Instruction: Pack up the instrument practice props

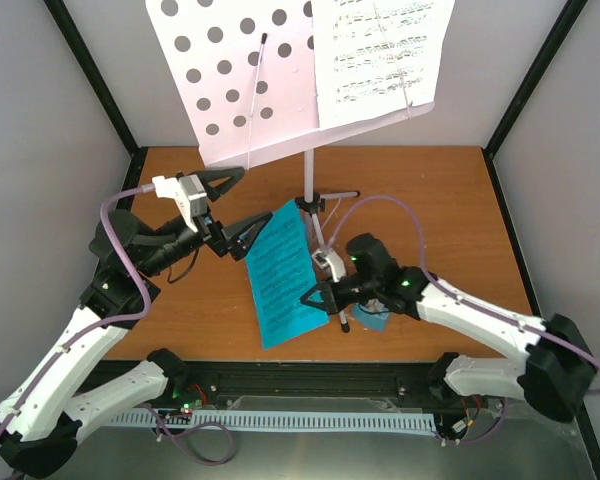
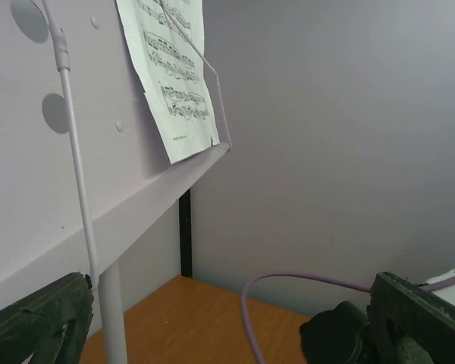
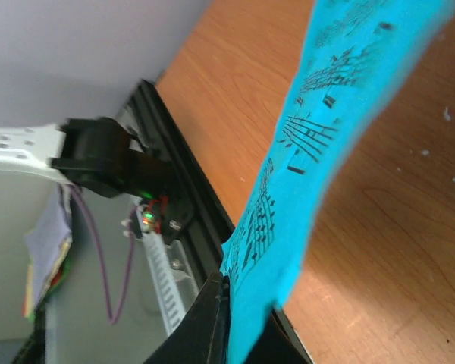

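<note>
The white perforated music stand [image 1: 242,75] rises on its thin grey pole [image 1: 308,175] at the back of the table, with a white music sheet [image 1: 380,55] on its ledge. The left wrist view looks up at that ledge [image 2: 98,220] and the white sheet [image 2: 174,68]. My left gripper [image 1: 255,195] hangs open just below the ledge with nothing between its fingers [image 2: 38,318]. A blue music sheet [image 1: 280,275] is lifted at one edge, and my right gripper [image 1: 315,295] is shut on it [image 3: 231,318]. The light-blue metronome [image 1: 372,318] is mostly hidden under the right arm.
The wooden table [image 1: 430,200] is boxed in by grey walls and black corner posts [image 1: 525,85]. A purple cable [image 2: 288,280] arcs over it near the right arm. The stand's tripod legs [image 1: 335,195] spread at mid-table. A black rail [image 3: 174,159] runs along the near edge.
</note>
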Action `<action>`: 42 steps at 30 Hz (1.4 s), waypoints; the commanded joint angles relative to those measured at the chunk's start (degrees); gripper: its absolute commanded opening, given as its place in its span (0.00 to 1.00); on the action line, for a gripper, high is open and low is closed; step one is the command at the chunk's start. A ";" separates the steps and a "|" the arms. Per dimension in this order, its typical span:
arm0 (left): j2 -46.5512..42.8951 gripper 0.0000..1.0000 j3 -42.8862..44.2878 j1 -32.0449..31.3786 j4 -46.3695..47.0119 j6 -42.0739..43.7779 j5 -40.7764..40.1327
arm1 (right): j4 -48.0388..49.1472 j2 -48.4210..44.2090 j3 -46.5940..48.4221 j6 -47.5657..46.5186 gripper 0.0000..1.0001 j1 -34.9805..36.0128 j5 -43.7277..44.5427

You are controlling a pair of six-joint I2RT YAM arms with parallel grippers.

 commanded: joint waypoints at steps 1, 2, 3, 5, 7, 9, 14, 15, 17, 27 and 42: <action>-0.62 0.99 -0.32 -0.35 1.06 -0.68 2.33 | -2.90 7.85 5.81 -1.68 0.03 4.97 9.00; -0.66 0.99 -0.40 -0.35 0.98 -0.77 2.77 | -3.10 10.78 7.27 -1.53 0.03 5.87 11.00; -0.66 0.99 -0.49 -0.31 0.99 -0.86 2.91 | -3.51 12.13 8.16 -1.42 0.03 6.91 12.26; -0.69 0.99 -0.73 -0.32 1.04 -1.12 4.06 | -4.66 16.31 10.52 -1.39 0.03 8.64 15.97; -0.39 0.99 -0.73 -0.35 0.49 -1.28 5.24 | -5.82 19.84 12.75 -1.35 0.03 9.94 19.15; -0.11 0.99 -0.70 -0.35 -0.18 -1.53 5.74 | -7.08 22.68 14.42 -1.36 0.03 10.94 22.44; -0.26 0.99 -1.95 -0.31 -0.62 -2.58 5.53 | -9.40 26.95 17.12 -1.72 0.03 12.41 26.31; -0.35 0.99 -2.41 -0.35 -0.63 -2.86 5.58 | -9.38 27.15 17.15 -1.87 0.03 12.59 26.45; -0.39 0.99 -3.24 -0.35 -0.77 -3.40 5.63 | -9.10 27.39 17.13 -2.16 0.03 13.03 26.28; -0.48 0.99 -5.56 -0.35 -1.29 -4.99 2.68 | -10.91 23.41 15.60 -1.12 0.17 13.38 29.93; -1.05 1.00 -16.63 -0.35 1.39 -15.02 -3.86 | -15.49 2.83 15.58 -4.67 0.94 11.88 38.35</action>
